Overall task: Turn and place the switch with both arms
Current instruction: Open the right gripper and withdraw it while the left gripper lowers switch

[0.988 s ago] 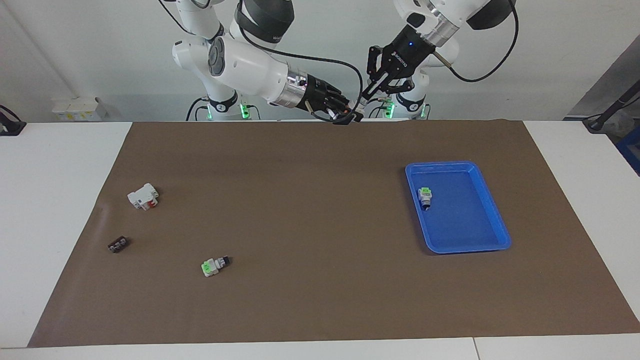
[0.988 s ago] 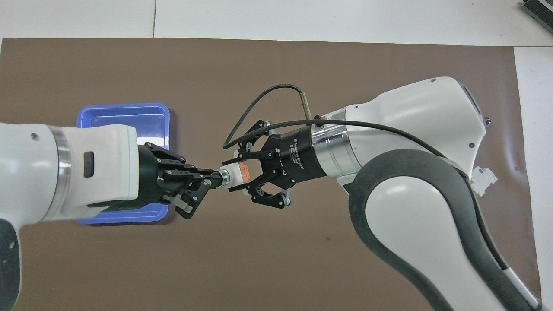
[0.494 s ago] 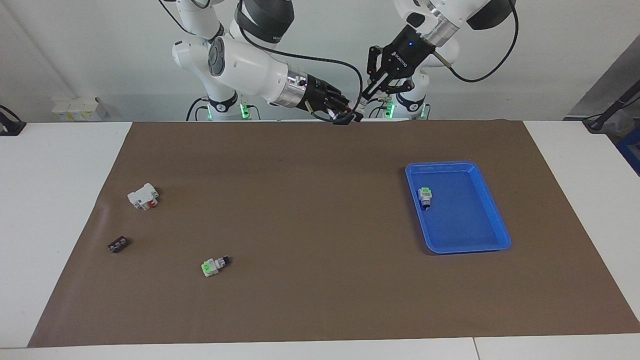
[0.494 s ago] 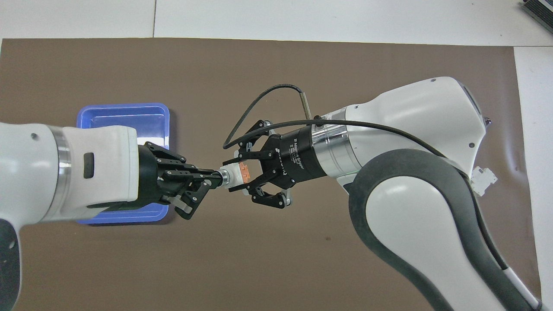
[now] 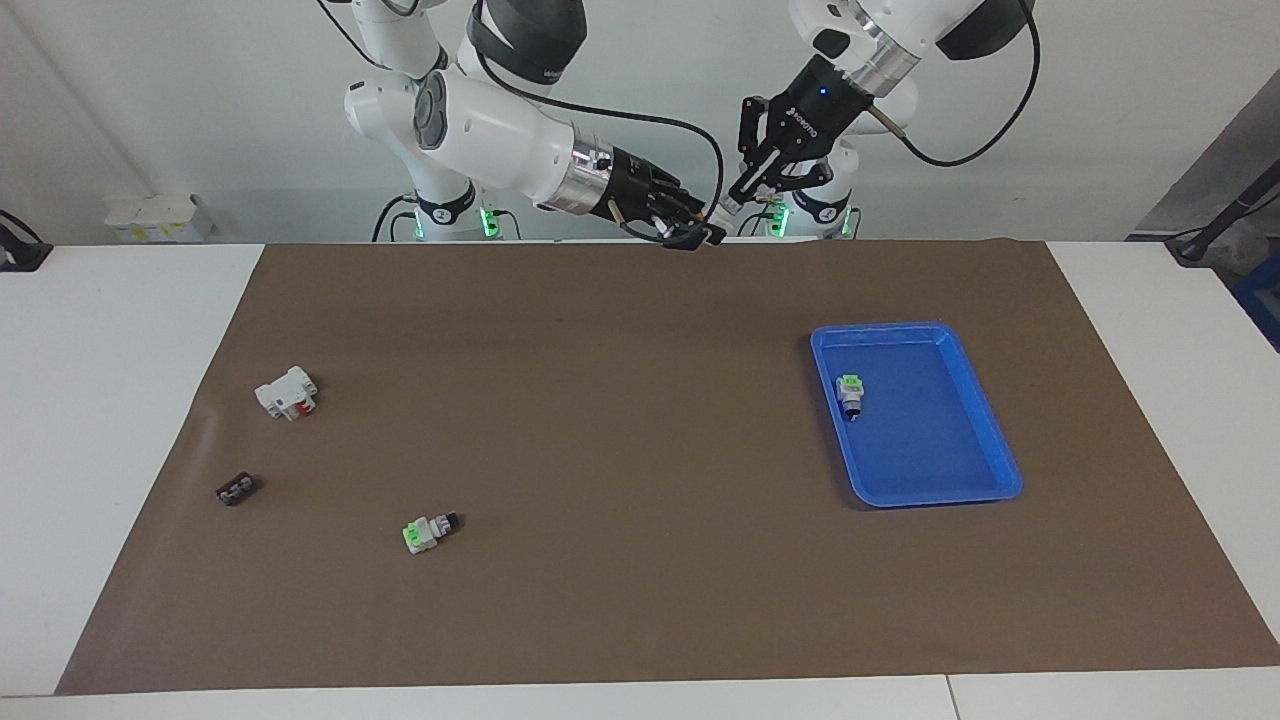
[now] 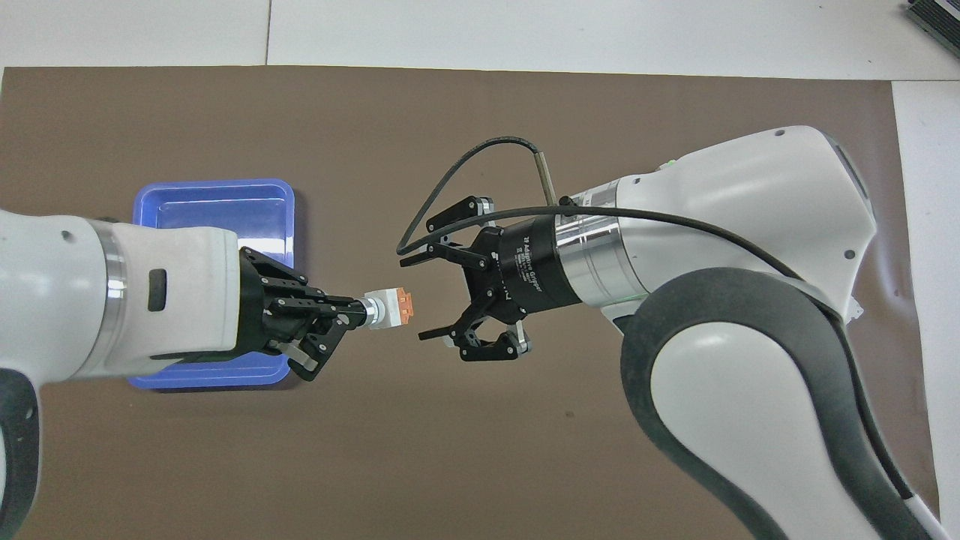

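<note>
mat (image 5: 640, 420) middle: open | tray (image 5: 990, 430): left arm's end | three small parts (image 5: 430, 532): right arm's end

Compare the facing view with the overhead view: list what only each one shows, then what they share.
Only the facing view: the green-ended switch in the blue tray, another green-ended switch, the white block with a red mark and a small dark part on the mat.

Only the overhead view: the orange-ended switch seen plainly, gripped at its knob end by the left end effector, and a clear gap to the open right end effector.

Both: the two arms meeting in the air, the brown mat and the tray.
</note>
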Action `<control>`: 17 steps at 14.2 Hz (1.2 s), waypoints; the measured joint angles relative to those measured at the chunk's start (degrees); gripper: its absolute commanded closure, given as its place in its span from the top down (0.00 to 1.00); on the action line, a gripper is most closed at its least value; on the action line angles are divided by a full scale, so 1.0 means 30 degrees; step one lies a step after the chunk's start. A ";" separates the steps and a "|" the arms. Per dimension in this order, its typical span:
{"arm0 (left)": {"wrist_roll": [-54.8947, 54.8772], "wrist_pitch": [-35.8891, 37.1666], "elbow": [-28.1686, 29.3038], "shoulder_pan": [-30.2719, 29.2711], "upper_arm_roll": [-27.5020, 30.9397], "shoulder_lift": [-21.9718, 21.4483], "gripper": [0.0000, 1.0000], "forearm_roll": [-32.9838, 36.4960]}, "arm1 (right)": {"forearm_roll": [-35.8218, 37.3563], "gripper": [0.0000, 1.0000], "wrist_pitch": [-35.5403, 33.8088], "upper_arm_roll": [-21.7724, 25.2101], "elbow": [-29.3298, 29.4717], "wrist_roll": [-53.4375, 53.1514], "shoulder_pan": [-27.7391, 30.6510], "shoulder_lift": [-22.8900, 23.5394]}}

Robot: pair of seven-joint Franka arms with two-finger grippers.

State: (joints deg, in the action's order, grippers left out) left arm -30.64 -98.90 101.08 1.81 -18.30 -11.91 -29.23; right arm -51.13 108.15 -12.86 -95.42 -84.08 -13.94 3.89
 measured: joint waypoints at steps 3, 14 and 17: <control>-0.1245 -0.0087 0.0660 -0.0660 0.0111 -0.0201 0.00 0.0570 | 0.1104 1.00 -0.0866 0.0114 0.0018 0.1601 0.0431 -0.0462; -0.4657 -0.3517 0.7333 -0.4144 0.0241 -0.1243 0.00 0.5501 | 1.0626 1.00 -0.1016 0.0272 -0.0019 1.2502 0.3111 -0.0774; -0.5658 -0.5224 0.8369 -0.4363 0.0231 -0.0279 0.00 0.7877 | 1.4593 1.00 -0.1043 0.0312 -0.0057 1.5672 0.3361 -0.0757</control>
State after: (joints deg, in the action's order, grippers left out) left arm -47.61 -114.57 126.19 -11.28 -17.61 -12.75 -5.60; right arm -7.35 105.02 -11.92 -95.59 -37.07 -3.86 1.62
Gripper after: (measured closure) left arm 0.903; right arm 0.000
